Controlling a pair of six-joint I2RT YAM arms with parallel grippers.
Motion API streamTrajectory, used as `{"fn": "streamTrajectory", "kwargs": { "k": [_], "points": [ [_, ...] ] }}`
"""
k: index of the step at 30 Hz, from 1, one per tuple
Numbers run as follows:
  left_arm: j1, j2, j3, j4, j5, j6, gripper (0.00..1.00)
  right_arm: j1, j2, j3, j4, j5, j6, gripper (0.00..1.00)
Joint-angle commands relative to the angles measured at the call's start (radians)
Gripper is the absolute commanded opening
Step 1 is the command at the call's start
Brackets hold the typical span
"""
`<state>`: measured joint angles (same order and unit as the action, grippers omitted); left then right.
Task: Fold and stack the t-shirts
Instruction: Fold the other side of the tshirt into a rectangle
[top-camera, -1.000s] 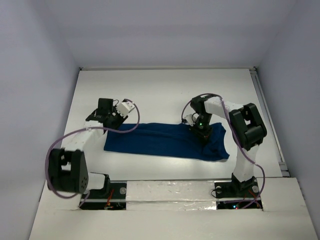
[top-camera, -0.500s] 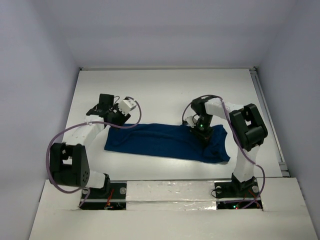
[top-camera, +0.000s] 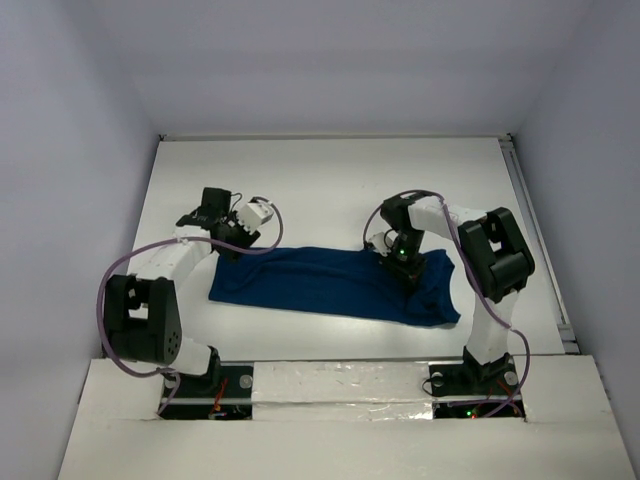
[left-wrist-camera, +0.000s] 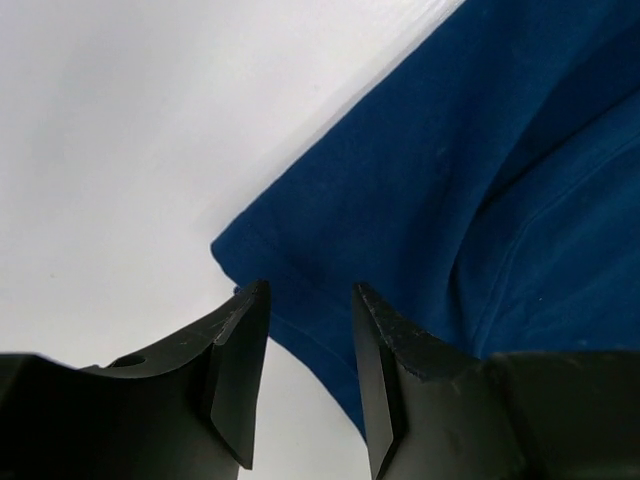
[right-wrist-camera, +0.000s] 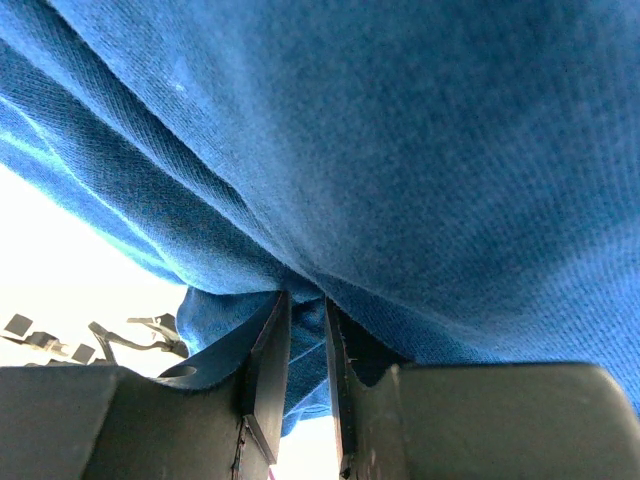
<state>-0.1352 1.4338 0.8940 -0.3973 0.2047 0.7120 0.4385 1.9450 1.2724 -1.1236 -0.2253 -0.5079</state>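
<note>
Two white-and-black jointed arms, the left arm (top-camera: 140, 325) and right arm (top-camera: 495, 255), each trail a looping purple cable (top-camera: 103, 295). A green light (top-camera: 401, 251) glows at 9 o'clock from the right elbow block. The left gripper (left-wrist-camera: 310, 287) has matte black, wedge-shaped fingers (left-wrist-camera: 235, 370).

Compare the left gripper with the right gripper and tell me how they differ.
The left gripper has its jaws apart, gripping nothing; the right gripper is pinched shut on a fold of the t-shirt. The left gripper sits at the shirt's hem corner, the right gripper over its other end. Both point down at that shirt.
</note>
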Motion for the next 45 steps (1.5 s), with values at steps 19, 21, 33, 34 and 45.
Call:
{"fn": "streamTrajectory", "kwargs": {
  "k": [19, 21, 33, 34, 45],
  "points": [
    [0.140, 0.164, 0.114, -0.057, -0.028, -0.226, 0.31, 0.022, 0.028, -0.044, 0.091, -0.013, -0.023, 0.26],
    [0.152, 0.178, 0.120, -0.074, 0.004, -0.214, 0.31, 0.022, 0.028, -0.044, 0.091, -0.011, -0.021, 0.26],
    [0.152, 0.192, 0.172, -0.120, 0.116, -0.187, 0.28, 0.022, 0.035, -0.038, 0.087, -0.016, -0.020, 0.25],
    [0.152, 0.194, 0.175, -0.124, 0.117, -0.183, 0.28, 0.022, 0.035, -0.035, 0.087, -0.016, -0.021, 0.24],
    [0.152, 0.243, 0.177, -0.101, 0.102, -0.175, 0.28, 0.031, 0.031, -0.038, 0.085, -0.022, -0.021, 0.24]
  ]
}}
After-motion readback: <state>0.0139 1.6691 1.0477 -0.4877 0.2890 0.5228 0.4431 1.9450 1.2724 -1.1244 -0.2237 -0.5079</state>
